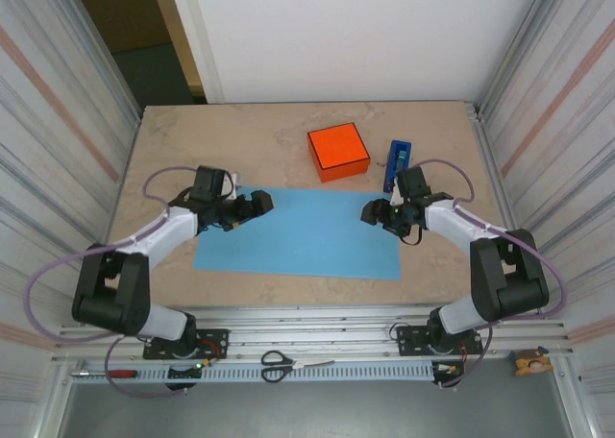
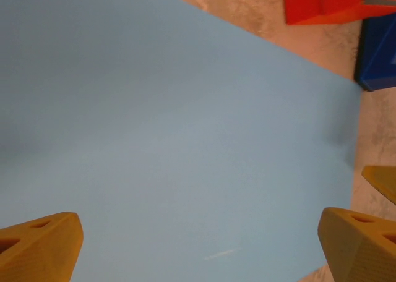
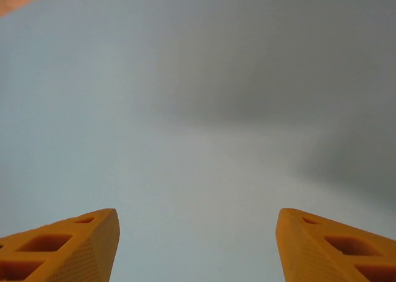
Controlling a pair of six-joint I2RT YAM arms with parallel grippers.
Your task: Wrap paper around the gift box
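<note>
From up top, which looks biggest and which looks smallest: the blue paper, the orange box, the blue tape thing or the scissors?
1. paper
2. gift box
3. tape dispenser and scissors: too alike to rank. The scissors look longer but thinner, and they lie nearer the camera.

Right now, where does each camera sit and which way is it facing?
Top external: above and behind the bases, looking down on paper and gift box; both arms show.
Left wrist: low over the paper, facing the gift box; open jaws below.
Right wrist: close over the paper; open jaws below.
Shared: all see the paper.
</note>
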